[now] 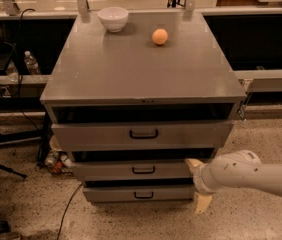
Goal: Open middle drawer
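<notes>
Grey metal middle drawer [106, 171] with small black loop handle [143, 170]; cream two-finger gripper [197, 183] at its right end, fingers spread wide, holding nothing

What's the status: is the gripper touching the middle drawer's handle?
Apart. The camera view shows the open gripper at the right end of the middle drawer, with bare grey front between it and the handle.

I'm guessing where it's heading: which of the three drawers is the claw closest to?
The middle drawer, between the other two: the open gripper sits at its right end, one fingertip at its front corner. The top drawer lies higher.
</notes>
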